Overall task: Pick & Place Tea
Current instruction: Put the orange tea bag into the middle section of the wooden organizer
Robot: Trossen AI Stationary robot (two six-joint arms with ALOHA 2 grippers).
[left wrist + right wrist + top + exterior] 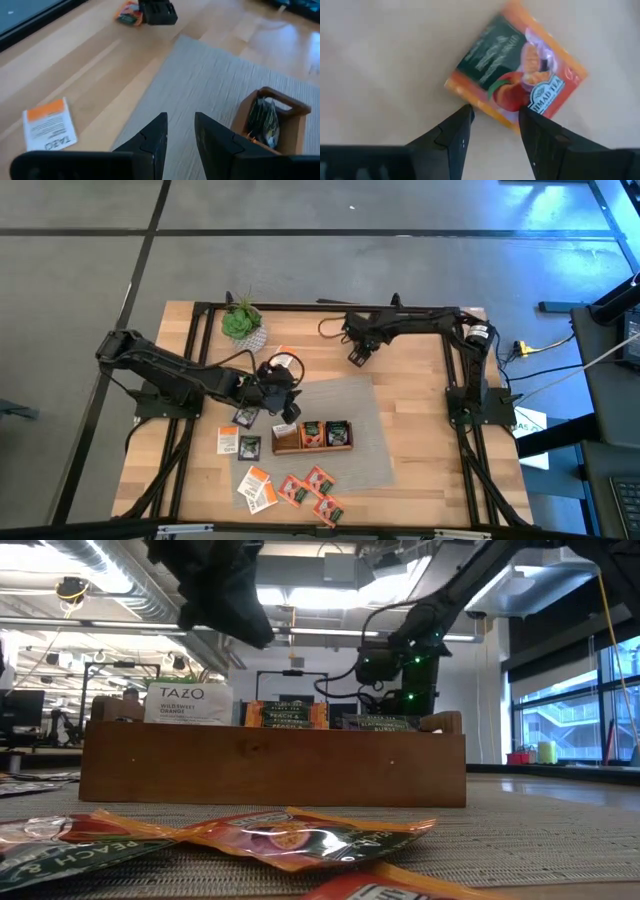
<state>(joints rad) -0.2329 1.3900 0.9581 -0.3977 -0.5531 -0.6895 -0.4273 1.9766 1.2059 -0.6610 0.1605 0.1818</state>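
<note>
High view: the left gripper (284, 406) hangs over the grey mat (360, 425), just beyond the far-left corner of the wooden tray (312, 447); its fingers cannot be made out here; the tray lies with its long axis left to right, sachets standing in its three compartments; loose tea sachets (290, 490) lie flat in a cluster on the near side of the tray, several skewed at angles, with others (238, 444) to the tray's left; the right gripper (357, 356) sits at the far side on bare wood, well apart from the tray; a potted plant (242, 322) stands at the far left.

Low view: the tray's side wall fills the middle; a white-and-orange sachet (188, 704) stands upright in its left compartment, print facing the camera; near sachets (300, 836) lie flat, blurred and cut off at the bottom edge.

Left wrist view: the fingers (150, 145) stand slightly spread with nothing between them; a white-and-orange sachet (49, 124) lies flat on wood, tilted.

Right wrist view: the fingers (455, 137) stand apart, empty, over an orange fruit-printed sachet (520, 75) lying flat, set diagonally.
</note>
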